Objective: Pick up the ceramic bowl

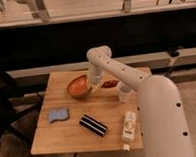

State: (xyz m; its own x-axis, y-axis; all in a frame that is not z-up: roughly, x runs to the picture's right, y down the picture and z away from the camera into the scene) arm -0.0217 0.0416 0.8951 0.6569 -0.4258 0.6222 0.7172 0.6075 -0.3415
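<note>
The ceramic bowl (78, 87) is orange-red and round, at the back middle of the wooden table (70, 137). It is tilted, with its right side raised off the wood. My gripper (95, 86) reaches down from the white arm (122, 74) and is shut on the bowl's right rim.
A small dark-red flat object (110, 83) lies just right of the gripper. A translucent cup (123, 93) stands behind the arm. A blue sponge (58, 114), a black striped bar (93, 125) and a white bottle (129, 127) lie nearer the front. A dark chair (6, 116) stands left of the table.
</note>
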